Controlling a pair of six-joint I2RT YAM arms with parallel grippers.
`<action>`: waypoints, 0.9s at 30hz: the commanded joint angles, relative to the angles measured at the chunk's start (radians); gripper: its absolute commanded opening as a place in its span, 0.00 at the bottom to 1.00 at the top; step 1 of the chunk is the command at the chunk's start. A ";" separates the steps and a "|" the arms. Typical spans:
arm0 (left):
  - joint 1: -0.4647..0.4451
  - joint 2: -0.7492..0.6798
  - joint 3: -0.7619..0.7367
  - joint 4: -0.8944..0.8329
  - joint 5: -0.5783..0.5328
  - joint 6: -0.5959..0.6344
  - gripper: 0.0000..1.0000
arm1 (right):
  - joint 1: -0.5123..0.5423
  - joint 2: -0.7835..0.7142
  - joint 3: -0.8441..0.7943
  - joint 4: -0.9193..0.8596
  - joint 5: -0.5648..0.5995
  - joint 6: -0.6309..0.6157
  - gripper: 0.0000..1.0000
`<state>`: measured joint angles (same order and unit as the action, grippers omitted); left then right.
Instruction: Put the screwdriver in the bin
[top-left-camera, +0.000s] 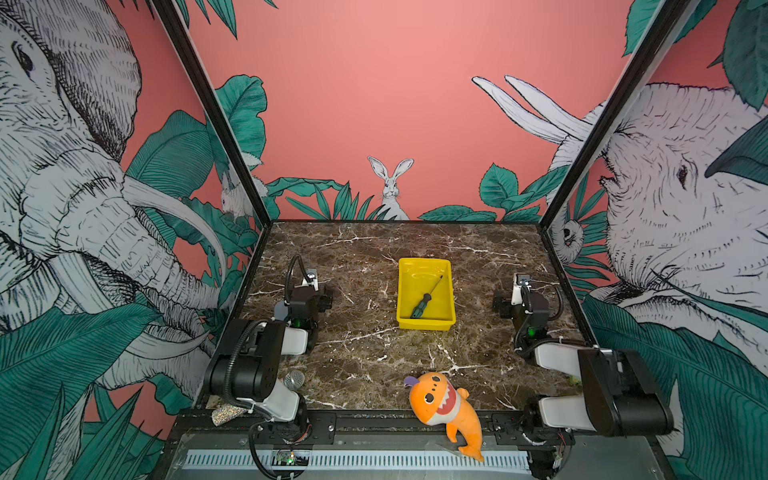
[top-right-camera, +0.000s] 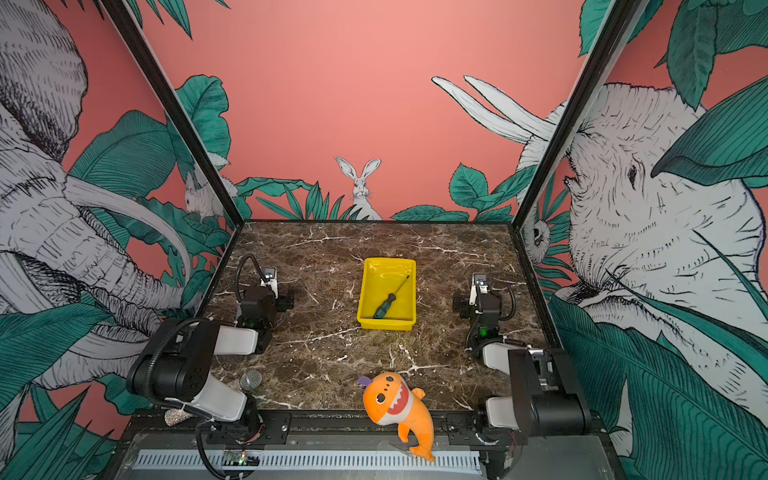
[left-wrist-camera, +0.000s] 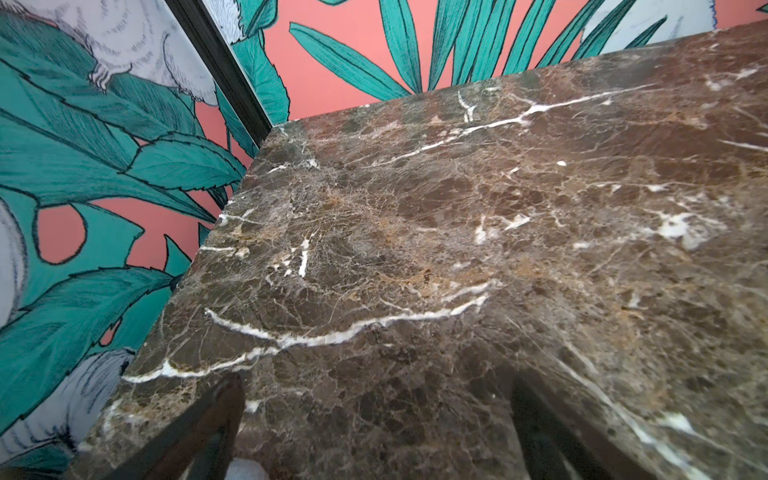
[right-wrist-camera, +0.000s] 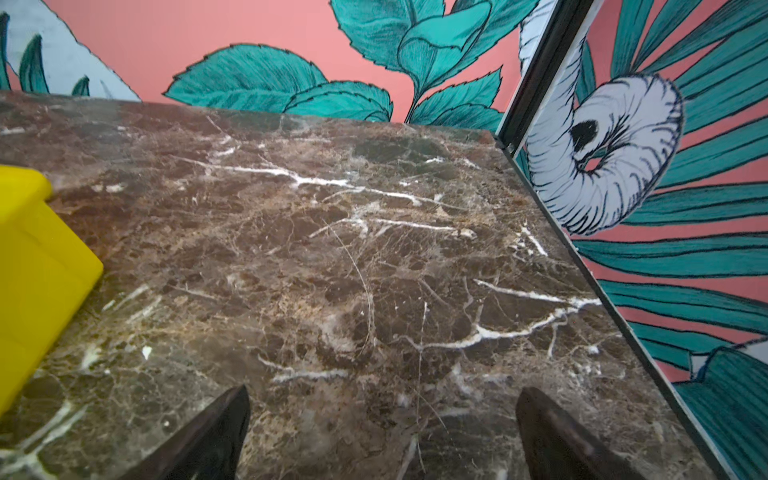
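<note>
The yellow bin (top-left-camera: 424, 325) (top-right-camera: 386, 325) stands mid-table in both top views. The screwdriver (top-left-camera: 428, 296) (top-right-camera: 390, 296) lies slantwise inside it, green-and-black handle toward the near wall, shaft pointing to the far right corner. My left gripper (left-wrist-camera: 378, 380) hovers open over bare marble, well left of the bin, with nothing between its fingers. Over marble to the right of the bin my right gripper (right-wrist-camera: 384, 391) is open and empty too. In the right wrist view a corner of the bin (right-wrist-camera: 37, 249) shows off to one side. Both arms (top-left-camera: 305, 303) (top-left-camera: 528, 307) reach forward over the table.
An orange plush shark (top-left-camera: 442, 409) hangs over the table's front edge near the middle. A silver mesh ball (top-left-camera: 294, 380) lies by the left arm's base. Patterned walls close the table on the left, right and back.
</note>
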<state>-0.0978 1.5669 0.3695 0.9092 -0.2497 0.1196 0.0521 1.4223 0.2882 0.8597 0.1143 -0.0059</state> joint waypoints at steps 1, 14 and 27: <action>0.026 -0.023 0.003 0.025 0.066 -0.028 1.00 | -0.001 0.121 -0.008 0.242 -0.043 -0.032 0.99; 0.029 -0.019 0.034 -0.031 0.084 -0.023 1.00 | -0.006 0.128 0.100 0.059 0.074 0.014 0.99; 0.029 -0.018 0.035 -0.029 0.085 -0.022 1.00 | -0.005 0.127 0.094 0.067 0.071 0.014 0.99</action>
<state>-0.0750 1.5673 0.3908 0.8799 -0.1722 0.1013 0.0509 1.5566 0.3862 0.8978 0.1738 -0.0025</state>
